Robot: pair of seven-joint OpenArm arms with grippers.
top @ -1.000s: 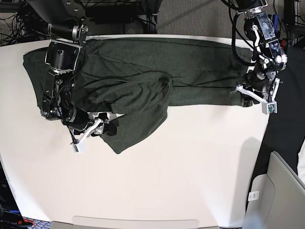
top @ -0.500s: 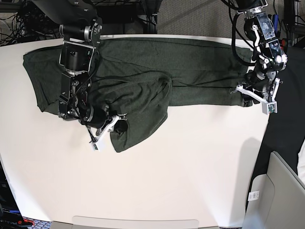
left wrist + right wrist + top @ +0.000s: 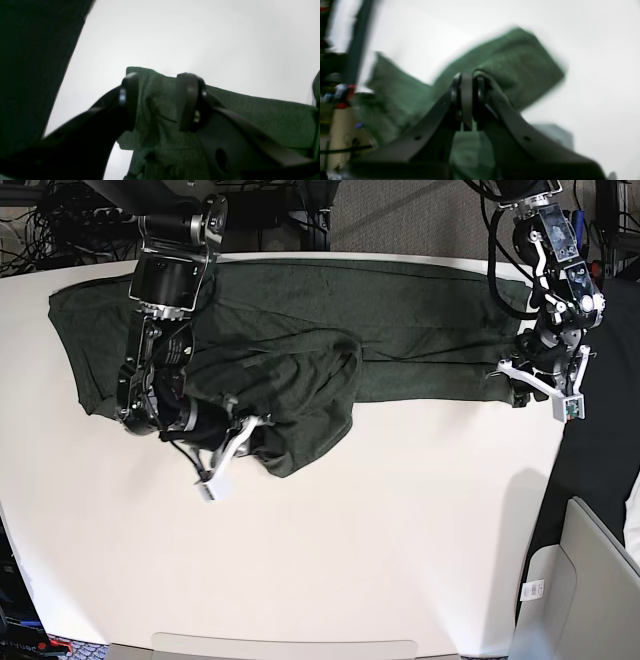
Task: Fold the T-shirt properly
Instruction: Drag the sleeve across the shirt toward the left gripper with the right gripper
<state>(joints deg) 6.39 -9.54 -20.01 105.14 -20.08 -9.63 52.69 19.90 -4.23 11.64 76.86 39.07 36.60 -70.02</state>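
At the desk's [image 3: 400, 530] left side, the right fingers [image 3: 467, 82] pinch the T-shirt [image 3: 400, 310] thinly, so it may slip, while the left fingers [image 3: 187, 100] stand spread.

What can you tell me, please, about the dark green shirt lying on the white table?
The dark olive-green heathered knit T-shirt lies stretched along the far side of the white table, soft, thin and plain. One part is folded over and bunched into a rumpled heap near the middle. The right pincer is shut on a fold of that heap's edge. The left pincer hovers above a corner at the opposite end, its fingers apart with nothing between them.
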